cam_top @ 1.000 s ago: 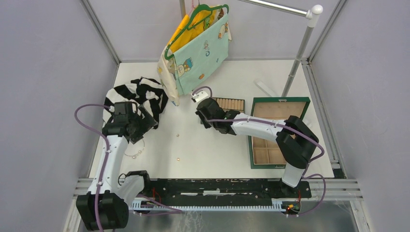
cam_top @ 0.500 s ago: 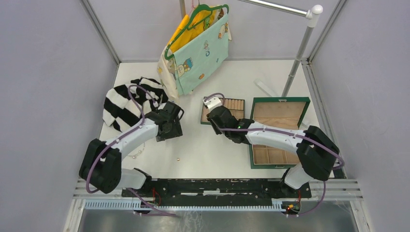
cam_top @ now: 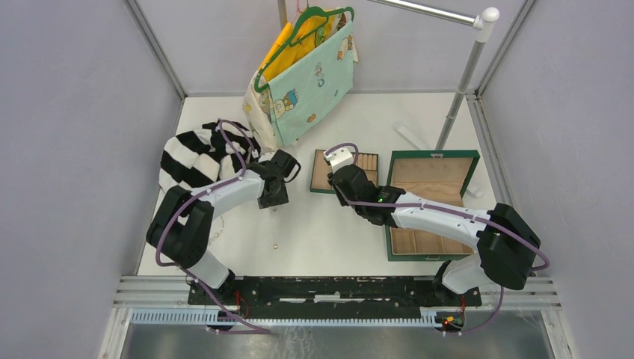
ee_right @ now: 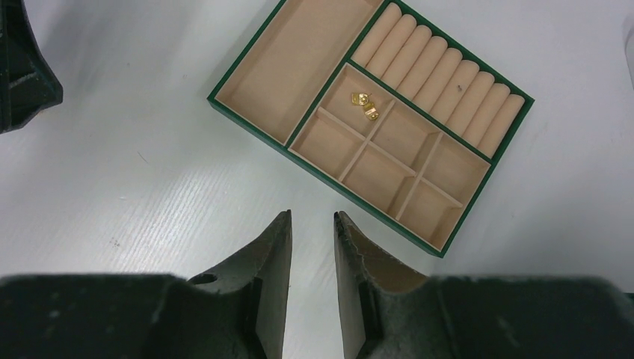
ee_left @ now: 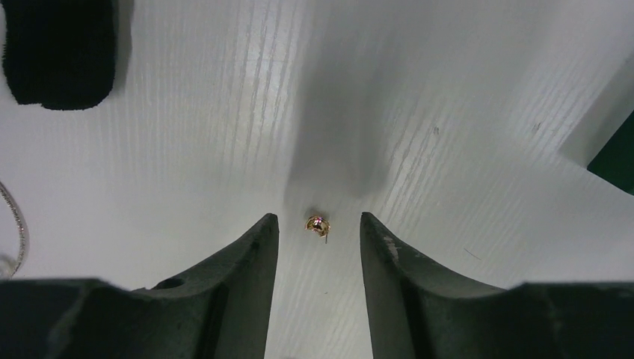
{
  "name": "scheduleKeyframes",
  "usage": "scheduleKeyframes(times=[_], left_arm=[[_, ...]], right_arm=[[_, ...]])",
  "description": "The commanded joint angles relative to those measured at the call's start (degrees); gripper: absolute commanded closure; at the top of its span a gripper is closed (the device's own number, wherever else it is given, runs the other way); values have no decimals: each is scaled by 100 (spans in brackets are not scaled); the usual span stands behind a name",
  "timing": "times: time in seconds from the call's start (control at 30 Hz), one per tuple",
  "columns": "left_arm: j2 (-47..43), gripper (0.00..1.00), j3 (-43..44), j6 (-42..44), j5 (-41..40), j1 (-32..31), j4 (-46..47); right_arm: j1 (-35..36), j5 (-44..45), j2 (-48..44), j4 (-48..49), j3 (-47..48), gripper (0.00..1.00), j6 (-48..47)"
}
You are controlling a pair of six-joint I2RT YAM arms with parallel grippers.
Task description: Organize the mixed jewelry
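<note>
**Stud lies between my left jaws, two gold pieces sit in the tray**

In the left wrist view, low in the frame, my left gripper (ee_left: 318,218) stands with its jaws spread part-way, one dark finger on each side of a tiny gold stud (ee_left: 317,224). The stud lies on the white table (cam_top: 336,224), centred between the tips. Neither finger touches it, and a clear strip of table shows on both sides. A curve of pale chain (ee_left: 13,224) runs along the left edge of the same frame, well apart from the stud. A patch of black fabric fills the upper left corner.

In the right wrist view, at the bottom centre, my right gripper (ee_right: 312,217) hangs over bare table with only a narrow gap between its jaws and nothing between them. Above it in the frame lies the divided tray (ee_right: 299,67), green-rimmed and lined in tan. It has one long compartment, a row of padded rolls and six small cells. Two gold pieces (ee_right: 364,105) lie side by side in the small cell nearest the rolls and the long compartment.

From the overhead camera, both of my arms reach toward the middle of the frame, the left ending just left of centre and the right over the tray's left part. A lone gold bead (cam_top: 275,244) rests on the table below the left arm's tip. The green box (cam_top: 434,173) lies open at right, and a striped cloth (cam_top: 191,153) is heaped at left.
</note>
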Motion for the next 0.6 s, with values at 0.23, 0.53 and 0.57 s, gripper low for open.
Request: scheduleKeyframes(times=[0.23,0.53,0.57], left_arm=[[71,57,-45,-433,-178,-151,96],[109,70,-180,-522,-173,-151,107],[111,72,-188,-522,-169,-150,112]], right_arm=[[1,233,-74,69,18,67,-12],[1,199,-3,61,69,67,-8],[1,197,12,41,90,68,-12]])
